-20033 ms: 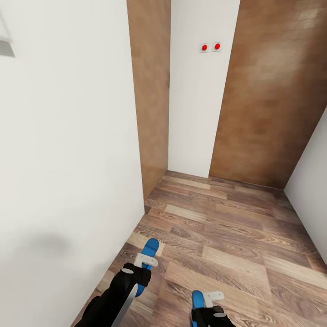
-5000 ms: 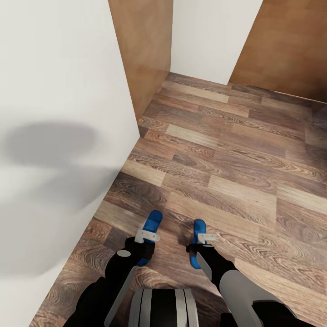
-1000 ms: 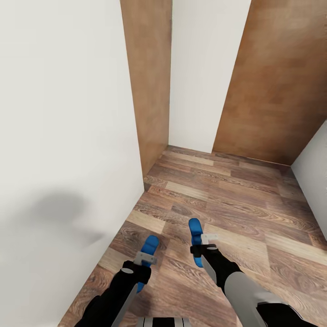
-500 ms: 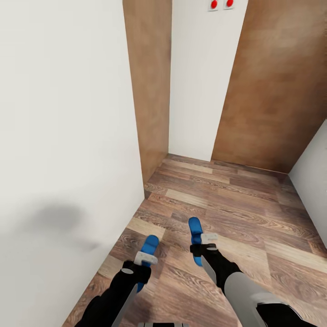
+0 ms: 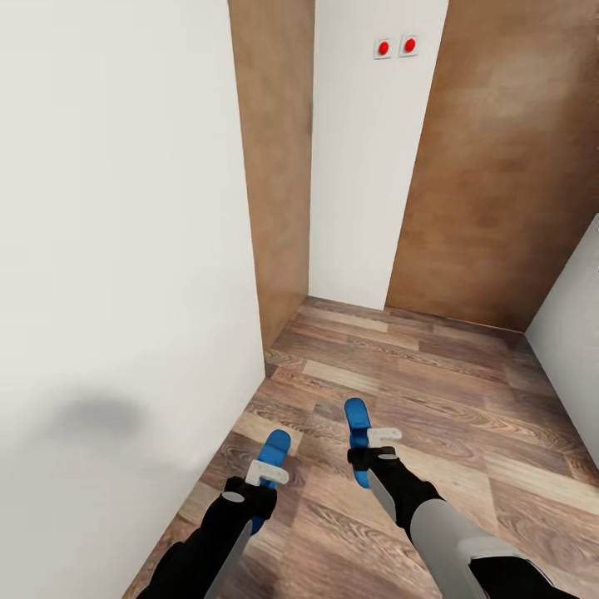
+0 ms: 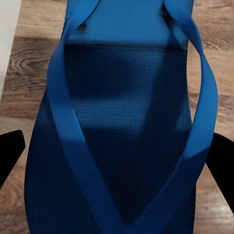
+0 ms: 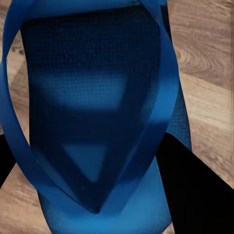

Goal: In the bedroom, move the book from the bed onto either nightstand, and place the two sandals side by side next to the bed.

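Progress looks partial: each arm carries one blue sandal above a wood-plank floor [image 5: 433,391] in a narrow passage, with bed, book and nightstand yet to be reached. The left gripper [image 5: 268,476] is clamped on the left sandal [image 5: 271,453]; the right gripper [image 5: 373,441] is clamped on the right sandal [image 5: 358,424]. Setting the pair down beside the bed and moving the book appear to remain. The sandals are flat and slender, with finely dimpled soles [image 6: 126,131] and smooth V-shaped straps [image 7: 163,102]. White walls [image 5: 116,249] and glossy brown panels [image 5: 499,183] enclose the passage; two red buttons [image 5: 395,47] sit high up.
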`<state>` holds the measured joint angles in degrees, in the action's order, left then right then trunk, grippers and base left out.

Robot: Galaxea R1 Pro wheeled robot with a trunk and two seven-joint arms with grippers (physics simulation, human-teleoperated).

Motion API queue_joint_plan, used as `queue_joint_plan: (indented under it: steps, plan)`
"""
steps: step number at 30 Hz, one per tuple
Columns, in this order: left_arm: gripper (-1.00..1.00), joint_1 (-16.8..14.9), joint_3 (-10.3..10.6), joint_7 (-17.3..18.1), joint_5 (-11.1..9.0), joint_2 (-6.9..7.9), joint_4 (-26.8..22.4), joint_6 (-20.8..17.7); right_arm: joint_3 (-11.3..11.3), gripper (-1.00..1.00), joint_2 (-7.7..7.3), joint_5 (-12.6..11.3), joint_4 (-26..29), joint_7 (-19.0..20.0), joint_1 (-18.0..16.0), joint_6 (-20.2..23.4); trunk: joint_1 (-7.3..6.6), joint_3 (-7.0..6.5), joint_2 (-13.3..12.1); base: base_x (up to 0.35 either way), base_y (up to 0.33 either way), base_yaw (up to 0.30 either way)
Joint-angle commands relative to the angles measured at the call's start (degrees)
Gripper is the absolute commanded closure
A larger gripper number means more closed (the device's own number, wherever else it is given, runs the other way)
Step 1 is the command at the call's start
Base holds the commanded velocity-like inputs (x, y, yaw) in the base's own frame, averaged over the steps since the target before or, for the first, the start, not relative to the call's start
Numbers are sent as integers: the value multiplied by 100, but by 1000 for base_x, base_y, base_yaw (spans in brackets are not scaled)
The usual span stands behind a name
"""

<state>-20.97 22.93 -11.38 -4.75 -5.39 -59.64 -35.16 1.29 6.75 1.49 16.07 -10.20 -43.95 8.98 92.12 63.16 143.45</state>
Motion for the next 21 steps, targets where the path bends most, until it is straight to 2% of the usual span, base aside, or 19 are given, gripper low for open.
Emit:
queue_joint_plan:
  steps: [1,7,12,17,21]
  plan:
    - [100,-3,15,-49,-52,3,-5,-21,12,100,1,1,11,-26,0,43,-3,-18,0,0,0,0]
    - [100,-3,18,-48,-52,3,-4,-18,8,100,-4,1,5,-26,23,32,-19,-151,-8,0,0,0]
    - [100,-3,18,-48,-51,-2,24,0,-5,100,-44,-1,62,0,364,-209,-32,-261,-14,0,0,0]
    - [100,-7,18,-48,-57,-21,335,184,-12,100,-58,1,73,177,512,-328,-45,-372,-21,0,0,0]
    - [100,-11,18,-48,-66,-24,558,338,-20,100,-164,-7,42,241,631,-386,-132,-444,-182,0,0,0]
